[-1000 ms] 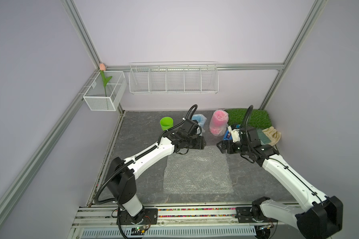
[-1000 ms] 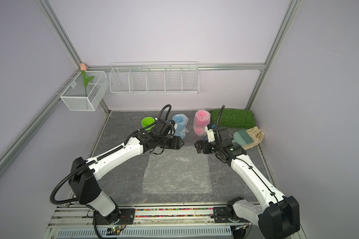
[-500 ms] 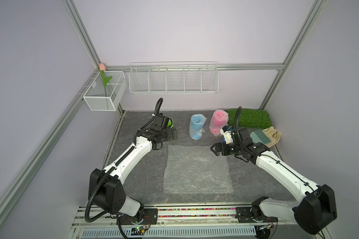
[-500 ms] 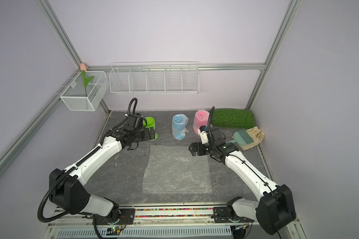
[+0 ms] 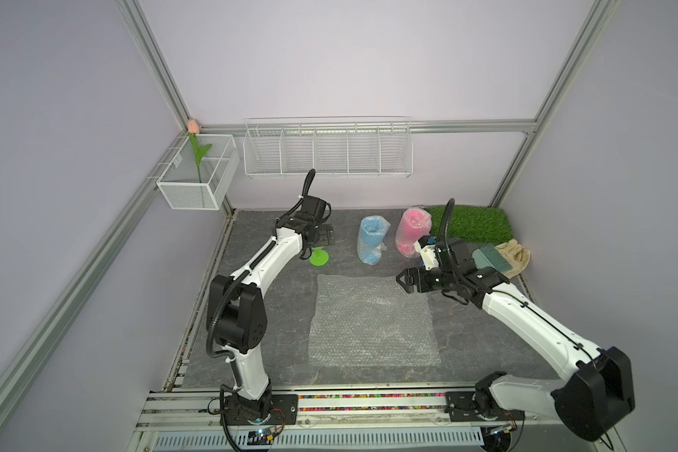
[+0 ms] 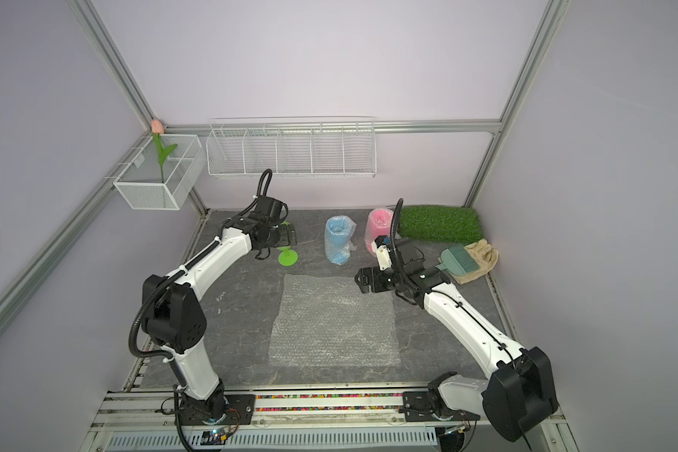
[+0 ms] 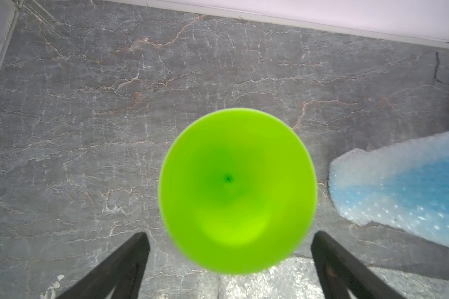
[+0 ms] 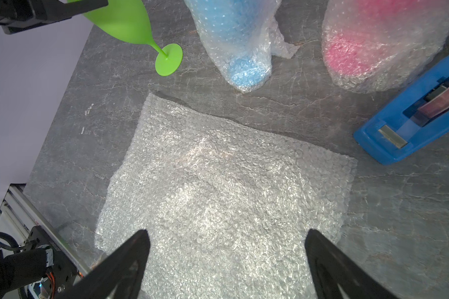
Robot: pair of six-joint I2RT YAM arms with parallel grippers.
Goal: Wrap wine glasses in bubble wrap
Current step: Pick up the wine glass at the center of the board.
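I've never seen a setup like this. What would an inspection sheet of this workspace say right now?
Surface: grey stone-look tabletop, bubble wrap sheet spread flat mid-table.
Job's things: blue goblet and pink goblet wrapped, at the back; green goblet bare, upright.
Clutter: blue tape dispenser, hand brush, beige cloth, grass mat, all back right.
Grippers: left gripper open, fingers either side of the green goblet's bowl; right gripper open, empty, by the sheet's far right corner.
Cables: left arm's cable and right arm's cable loop free above the wrists.
Surroundings: wire rack and mesh basket holding a tulip on the walls.
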